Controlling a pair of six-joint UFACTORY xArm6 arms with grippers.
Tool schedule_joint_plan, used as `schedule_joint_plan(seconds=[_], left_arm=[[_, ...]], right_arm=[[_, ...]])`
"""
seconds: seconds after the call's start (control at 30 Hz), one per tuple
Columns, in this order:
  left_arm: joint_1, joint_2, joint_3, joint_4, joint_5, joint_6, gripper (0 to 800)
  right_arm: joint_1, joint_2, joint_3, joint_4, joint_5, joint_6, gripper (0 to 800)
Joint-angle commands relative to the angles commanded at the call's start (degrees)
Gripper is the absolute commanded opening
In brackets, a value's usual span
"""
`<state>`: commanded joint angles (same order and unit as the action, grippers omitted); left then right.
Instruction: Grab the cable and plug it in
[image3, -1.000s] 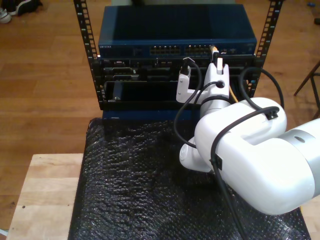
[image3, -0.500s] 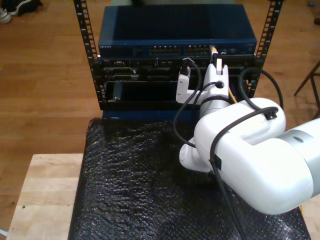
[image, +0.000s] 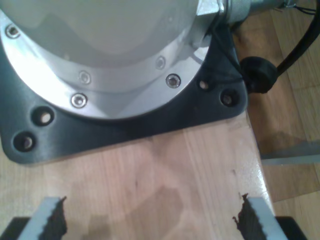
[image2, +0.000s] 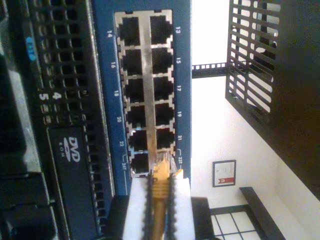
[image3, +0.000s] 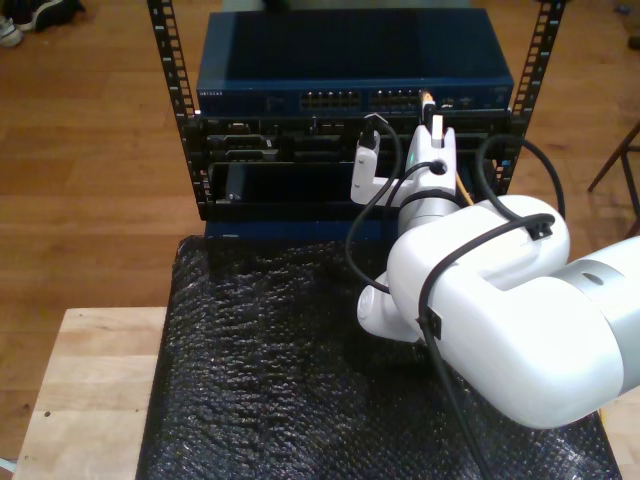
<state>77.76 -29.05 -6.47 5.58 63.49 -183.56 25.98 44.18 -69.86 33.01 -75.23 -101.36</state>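
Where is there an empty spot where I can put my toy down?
The black bubbly mat is bare from the pale wooden table across to my second arm's white elbow; that table patch is bare too. It is crowded where my second gripper holds the cable at the blue switch.

Blue network switch (image3: 350, 60) on top of black rack (image3: 185, 130), two blocks of ports (image3: 365, 100) along its front. Darker gear in bays underneath, one unit with DVD drive (image2: 75, 170). Crinkly black bubble wrap (image3: 270, 370) spread in front of rack, light wooden table (image3: 90, 390) poking out at exterior view's left. Wood floor (image3: 90, 150) all round.
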Motion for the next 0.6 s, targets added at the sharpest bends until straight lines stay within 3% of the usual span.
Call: schedule_joint_plan(seconds=[0.6], left_arm=[[0.0,0.0,0.0,0.0,0.0,0.0,800]], right_arm=[[-0.6,0.4,-1.4,-0.1,0.4,0.0,0]])
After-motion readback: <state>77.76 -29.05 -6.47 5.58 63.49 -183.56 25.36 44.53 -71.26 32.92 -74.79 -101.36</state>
